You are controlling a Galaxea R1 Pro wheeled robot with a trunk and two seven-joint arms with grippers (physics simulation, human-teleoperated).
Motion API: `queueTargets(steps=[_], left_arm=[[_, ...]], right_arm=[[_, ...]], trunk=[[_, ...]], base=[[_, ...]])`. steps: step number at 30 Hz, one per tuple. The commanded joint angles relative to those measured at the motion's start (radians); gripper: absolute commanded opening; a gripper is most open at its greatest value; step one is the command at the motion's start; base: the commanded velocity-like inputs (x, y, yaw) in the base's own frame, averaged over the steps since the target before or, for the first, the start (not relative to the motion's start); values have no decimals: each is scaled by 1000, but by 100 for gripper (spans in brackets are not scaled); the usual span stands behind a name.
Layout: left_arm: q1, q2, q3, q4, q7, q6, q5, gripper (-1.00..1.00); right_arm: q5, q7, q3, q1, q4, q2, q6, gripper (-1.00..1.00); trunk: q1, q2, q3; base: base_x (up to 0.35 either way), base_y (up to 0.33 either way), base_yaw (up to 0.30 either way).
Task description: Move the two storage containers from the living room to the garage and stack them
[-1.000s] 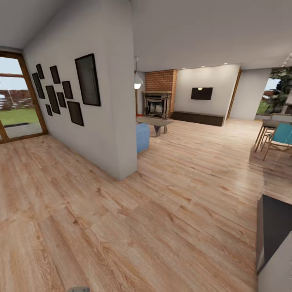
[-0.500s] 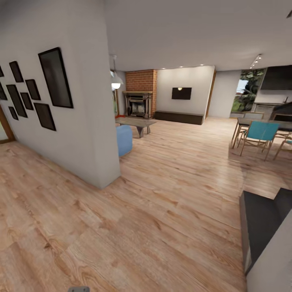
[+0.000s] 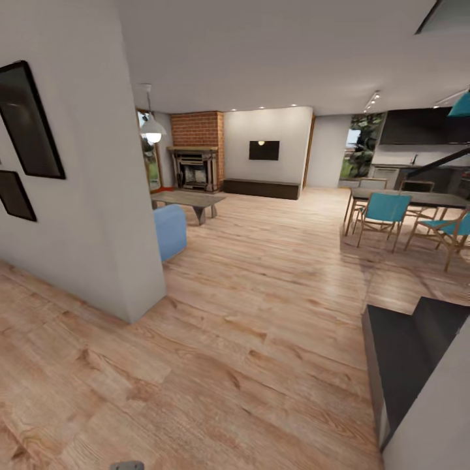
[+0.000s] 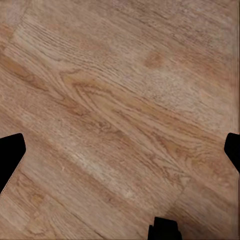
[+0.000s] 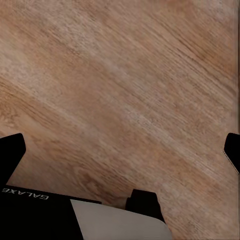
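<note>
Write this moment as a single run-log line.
phase: in transit | place: wood-plank floor, living room | ahead: fireplace, dining chairs | left gripper: open | right gripper: open

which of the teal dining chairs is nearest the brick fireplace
The left teal chair beside the dining table; the other teal chair sits farther right, away from the brick fireplace.

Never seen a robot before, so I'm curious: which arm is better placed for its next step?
Neither, as far as I can tell. The left end effector and right end effector both hang open over the wood-plank floor, holding nothing. Driving on past the blue sofa probably comes first.
</note>
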Motion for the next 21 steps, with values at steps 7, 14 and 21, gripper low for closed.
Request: queueTargets(steps=[7,14,21], left_arm=[[-1,0,-8,3,0,-6,8,100],[-1,0,-8,3,0,-6,8,100],[-1,0,-8,3,0,-6,8,100]], right_arm=[[6,1,0,-1,0,1,1,100],[6,1,0,-1,0,0,0,100],[6,1,0,-1,0,-1,0,100]], trunk=[[1,0,-1],[1,0,-1],[1,0,-1]], base=[[339,0,-159],[339,0,-143],[340,0,-134]])
